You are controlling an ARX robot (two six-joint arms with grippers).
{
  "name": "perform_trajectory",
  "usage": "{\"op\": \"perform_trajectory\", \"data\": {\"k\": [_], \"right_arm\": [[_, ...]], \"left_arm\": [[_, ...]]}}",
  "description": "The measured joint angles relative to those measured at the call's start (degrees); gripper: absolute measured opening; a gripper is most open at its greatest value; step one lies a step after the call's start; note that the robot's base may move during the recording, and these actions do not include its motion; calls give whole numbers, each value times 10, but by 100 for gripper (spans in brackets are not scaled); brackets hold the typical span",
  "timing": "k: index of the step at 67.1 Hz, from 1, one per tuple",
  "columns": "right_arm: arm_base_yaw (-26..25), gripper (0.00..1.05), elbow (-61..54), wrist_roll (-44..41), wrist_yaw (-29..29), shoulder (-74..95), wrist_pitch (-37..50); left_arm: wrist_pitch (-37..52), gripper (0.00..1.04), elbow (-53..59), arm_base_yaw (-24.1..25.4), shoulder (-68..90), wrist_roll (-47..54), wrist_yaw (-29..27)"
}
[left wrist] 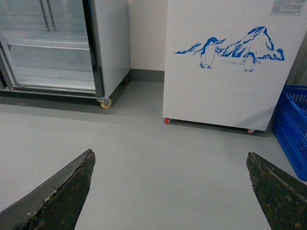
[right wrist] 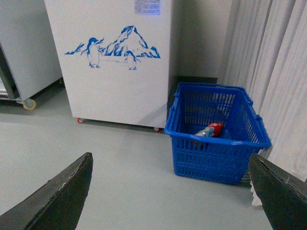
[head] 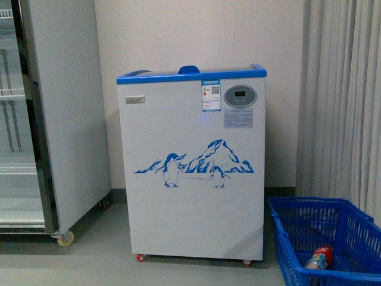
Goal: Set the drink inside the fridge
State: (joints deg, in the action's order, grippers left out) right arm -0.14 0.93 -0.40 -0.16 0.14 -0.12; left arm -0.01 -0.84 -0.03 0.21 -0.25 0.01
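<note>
Fridge (head: pixel 190 167) sat dead ahead, white chest w/ the penguins. Blue basket (head: pixel 306 201) was on the floor just beside it, on my right. Both grippers were spread wide w/ nothing in them: left gripper (left wrist: pixel 170 154) faced bare floor + the fridge front, right gripper (right wrist: pixel 170 156) faced the basket. Drink (right wrist: pixel 209 130) lay on its side in the basket bottom, long axis slanted, red end away from me afaict. Right arm was nearer imo, reach would go fwd and down.
</note>
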Motion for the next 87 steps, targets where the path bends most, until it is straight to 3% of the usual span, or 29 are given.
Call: {"op": "perform_trajectory", "data": {"k": [87], "right_arm": [[0, 97, 0, 0, 0, 0, 0]], "left_arm": [[0, 97, 0, 0, 0, 0, 0]]}}
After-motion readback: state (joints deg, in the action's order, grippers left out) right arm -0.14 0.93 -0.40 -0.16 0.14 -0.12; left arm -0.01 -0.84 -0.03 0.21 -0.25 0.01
